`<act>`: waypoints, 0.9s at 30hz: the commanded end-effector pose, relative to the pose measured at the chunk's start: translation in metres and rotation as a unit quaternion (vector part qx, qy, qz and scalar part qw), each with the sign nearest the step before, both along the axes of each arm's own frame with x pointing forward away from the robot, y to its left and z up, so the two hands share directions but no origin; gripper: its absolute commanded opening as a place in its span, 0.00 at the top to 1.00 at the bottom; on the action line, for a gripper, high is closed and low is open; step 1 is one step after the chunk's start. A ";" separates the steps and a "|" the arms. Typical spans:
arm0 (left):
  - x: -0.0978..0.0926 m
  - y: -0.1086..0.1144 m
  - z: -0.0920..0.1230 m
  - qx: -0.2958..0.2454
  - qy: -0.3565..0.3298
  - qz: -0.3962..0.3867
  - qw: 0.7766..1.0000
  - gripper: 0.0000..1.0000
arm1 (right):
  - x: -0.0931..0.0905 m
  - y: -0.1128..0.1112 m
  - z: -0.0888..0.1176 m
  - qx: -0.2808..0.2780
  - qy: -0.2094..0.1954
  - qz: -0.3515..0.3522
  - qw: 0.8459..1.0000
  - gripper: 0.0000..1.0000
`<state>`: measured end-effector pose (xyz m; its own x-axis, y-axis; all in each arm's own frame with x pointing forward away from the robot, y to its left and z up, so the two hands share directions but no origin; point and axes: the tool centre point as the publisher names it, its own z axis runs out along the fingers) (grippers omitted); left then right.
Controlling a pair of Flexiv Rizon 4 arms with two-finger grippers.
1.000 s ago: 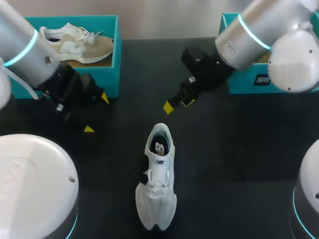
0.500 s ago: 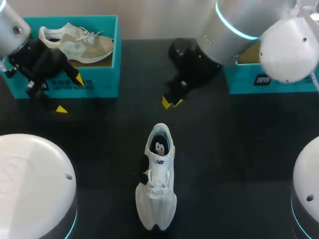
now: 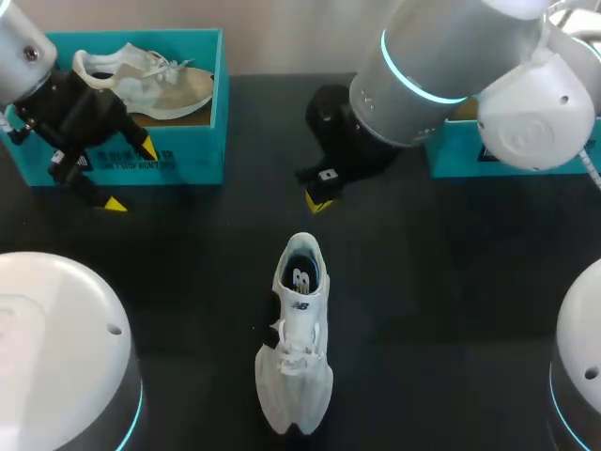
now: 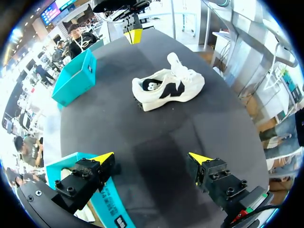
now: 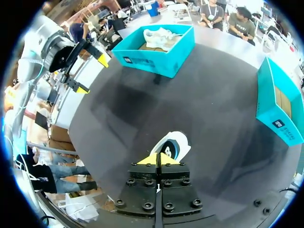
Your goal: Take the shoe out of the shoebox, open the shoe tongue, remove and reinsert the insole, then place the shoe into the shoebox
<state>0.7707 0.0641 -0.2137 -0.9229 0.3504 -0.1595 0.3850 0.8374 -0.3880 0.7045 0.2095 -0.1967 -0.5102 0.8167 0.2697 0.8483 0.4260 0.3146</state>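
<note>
Two teal boxes: the upper-left shoebox (image 3: 169,162) holds a beige shoe (image 3: 141,80); the upper-right shoebox (image 3: 498,155) is partly hidden by the arm. One white shoe (image 3: 296,338) lies on the table (image 3: 451,282) at lower centre, long axis vertical in the frame, toe toward the bottom edge. Left gripper (image 3: 131,177), upper left: fingers apart. Right gripper (image 3: 319,200), above the heel: fingers together, empty. Over the last second the right fingers have closed and the left gripper has drawn back toward the upper left; the shoe is unmoved.

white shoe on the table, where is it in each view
Head view: white shoe in the lower middle, heel towards the right hand.
Left wrist view: shoe well ahead of the open left hand.
Right wrist view: only its heel, just ahead of the shut right hand.
Shared landmark: the right hand, beyond the heel.
</note>
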 end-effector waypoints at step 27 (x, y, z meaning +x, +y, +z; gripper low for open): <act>-0.001 0.001 0.000 0.001 -0.001 0.000 1.000 0.00 | -0.028 0.084 -0.047 -0.181 -0.017 -0.263 0.948 1.00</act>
<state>0.7701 0.0645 -0.2135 -0.9227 0.3503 -0.1608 0.3854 0.8370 -0.3884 0.6864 0.2838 -0.2388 -0.1167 0.9931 0.0130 0.9676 0.1107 0.2271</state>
